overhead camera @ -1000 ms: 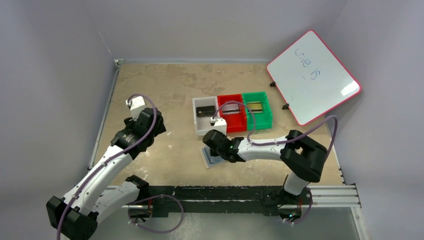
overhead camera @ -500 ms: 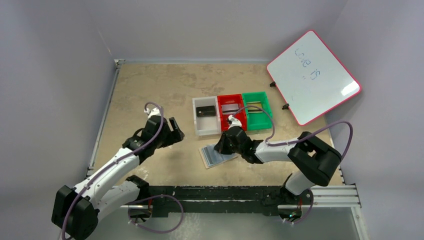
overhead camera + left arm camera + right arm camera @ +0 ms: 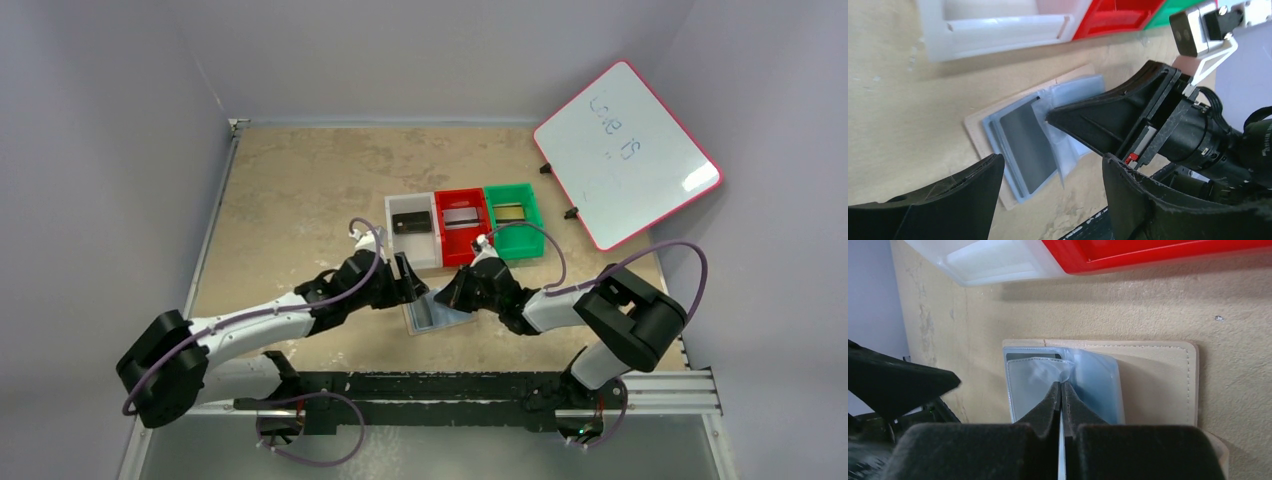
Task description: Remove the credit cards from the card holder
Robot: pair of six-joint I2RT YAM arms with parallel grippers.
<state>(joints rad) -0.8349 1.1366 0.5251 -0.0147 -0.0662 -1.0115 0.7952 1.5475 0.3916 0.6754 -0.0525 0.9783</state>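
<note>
Sitting in white bin (image 3: 389, 236): black card (image 3: 411, 221) | card holder (image 3: 1158, 385): grey card (image 3: 1027, 147)

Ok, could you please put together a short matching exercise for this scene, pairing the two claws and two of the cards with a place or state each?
Things:
1. left claw
2. right claw
3. black card
4. gold card

Places or states:
A. lying in the green bin
B. open, hovering by the card holder
C. lying in the white bin
D. shut on the card holder's clear flap

Pairs: 1-B, 2-D, 3-C, 4-A.
</note>
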